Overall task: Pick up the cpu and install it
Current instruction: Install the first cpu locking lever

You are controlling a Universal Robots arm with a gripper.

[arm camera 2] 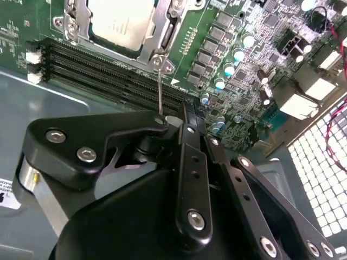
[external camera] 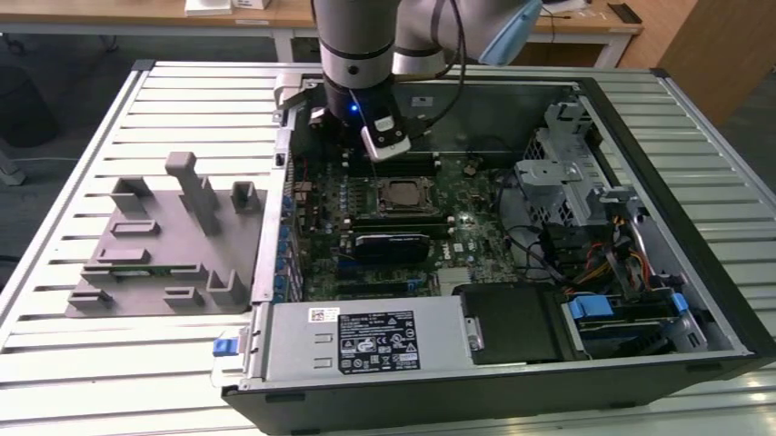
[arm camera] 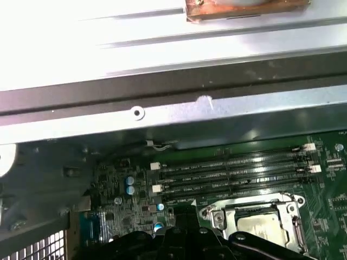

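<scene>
Inside the open computer case, the black gripper (arm camera 2: 187, 116) is hovering beside the memory slots, fingers pressed together and empty; the silver square cpu (external camera: 399, 193) is sitting framed in its socket, so clearance matters.

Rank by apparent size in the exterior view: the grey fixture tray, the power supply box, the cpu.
1. Grey fixture tray, largest, though only slightly.
2. Power supply box; it sits nearer the camera, so ranks 1 and 2 are unsure.
3. Cpu, seated in the socket, clearly smallest.
</scene>
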